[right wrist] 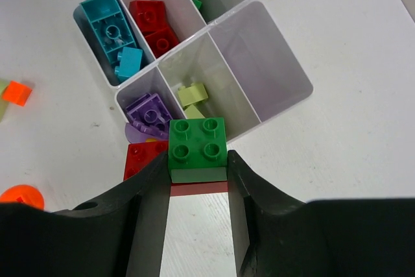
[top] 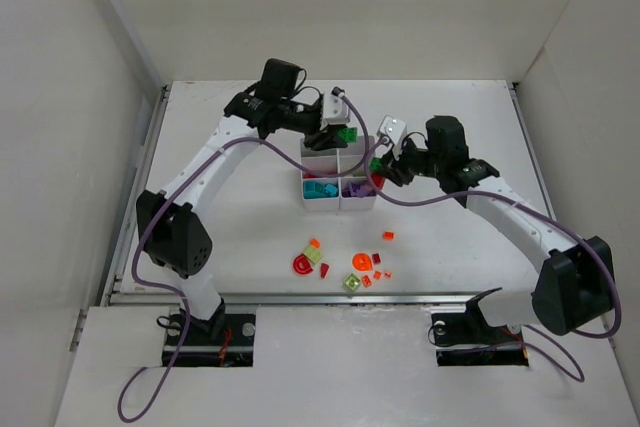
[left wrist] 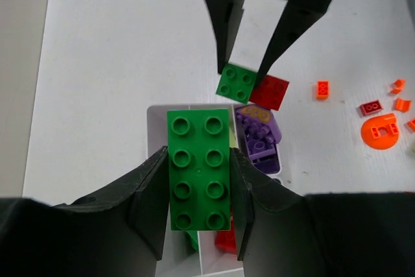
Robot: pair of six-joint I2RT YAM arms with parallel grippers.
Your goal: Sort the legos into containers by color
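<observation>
My left gripper [left wrist: 198,154] is shut on a long dark green brick [left wrist: 198,170] and holds it above the white containers [left wrist: 157,128], at their far end in the top view [top: 346,133]. My right gripper [right wrist: 198,157] is shut on a square dark green brick [right wrist: 197,142] just off the containers' [right wrist: 285,76] right side, with a red brick [right wrist: 144,157] joined to it, held up off the table. The compartments hold teal [right wrist: 110,27], red [right wrist: 152,21], purple [right wrist: 150,111] and lime [right wrist: 192,95] legos. A dark green piece [right wrist: 195,3] shows in a far one.
Loose legos lie on the table in front of the containers [top: 340,205]: a red ring [top: 301,264], an orange disc [top: 362,261], a lime piece [top: 352,282] and several small orange and red bits. White walls enclose the table on three sides.
</observation>
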